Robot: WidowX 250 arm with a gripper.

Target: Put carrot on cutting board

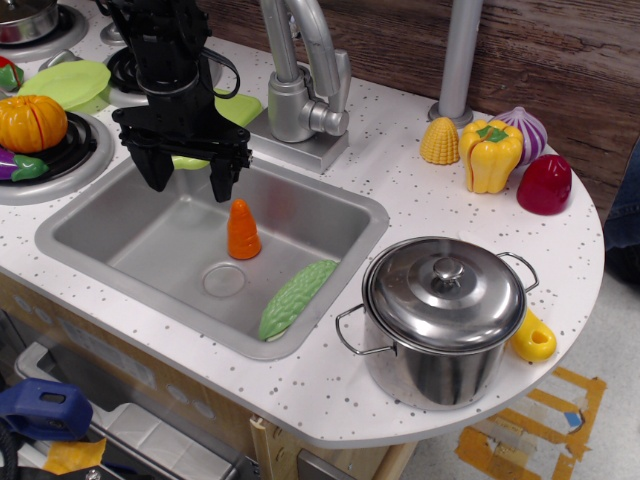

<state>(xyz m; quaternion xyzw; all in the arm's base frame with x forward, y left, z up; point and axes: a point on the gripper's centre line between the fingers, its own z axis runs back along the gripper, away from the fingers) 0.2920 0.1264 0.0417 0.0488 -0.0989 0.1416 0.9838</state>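
1. Observation.image view: the sink is taken as the reference landmark; it is a steel basin set into a speckled white counter.
2. The carrot stands upright on its wide base inside the sink, near the basin's middle, just beside the round drain.
3. A bumpy green gourd lies on the sink floor toward the front right corner, apart from the carrot.
4. The gripper hangs over the sink's back left part, fingers spread wide and empty. It is above and to the left of the carrot, not touching it.
5. The cutting board lies on the counter behind the sink's back left rim, largely hidden by the arm; only lime-green portions show.
6. The faucet stands behind the sink's rear edge.
7. A lidded steel pot sits on the counter just right of the sink's front right corner.
8. An orange pumpkin rests on a burner well left of the sink.
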